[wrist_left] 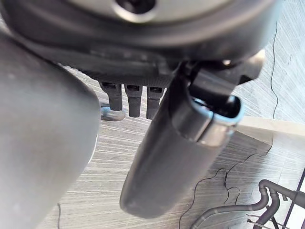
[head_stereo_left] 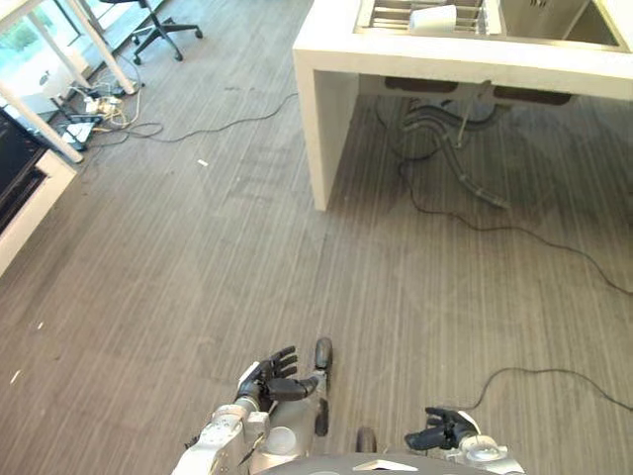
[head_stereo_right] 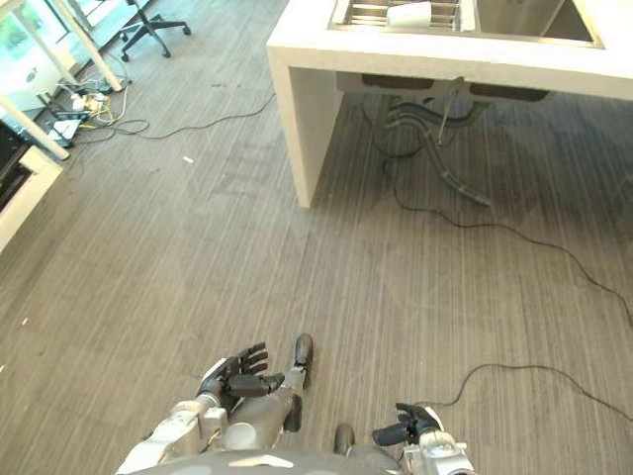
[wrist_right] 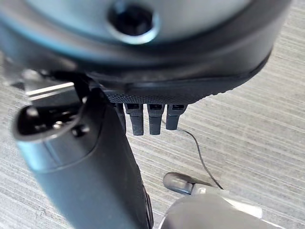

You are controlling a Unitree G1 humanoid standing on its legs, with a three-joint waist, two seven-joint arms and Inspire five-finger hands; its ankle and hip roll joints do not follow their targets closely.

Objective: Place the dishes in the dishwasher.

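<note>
Dark fingers of the left hand (head_stereo_left: 269, 374) fanned straight and apart, holding nothing, low over the grey plank floor (head_stereo_left: 198, 257); right hand (head_stereo_left: 440, 428) likewise empty, fingers loosely extended, thumb clear of them. Well apart from both, across open floor: white counter (head_stereo_left: 415, 61) with an inset rack (head_stereo_left: 391, 14) at its top; white dish (head_stereo_left: 433, 17) lying in that rack, just beside the steel sink basin (head_stereo_left: 564, 22). Dish ahead of the fingers and closer to the right hand's side than the left's, so probably the right arm's reach once nearer. Long axis of the dish unclear. Under the counter, grey hoses (head_stereo_left: 445, 134); no dishwasher identifiable.
</note>
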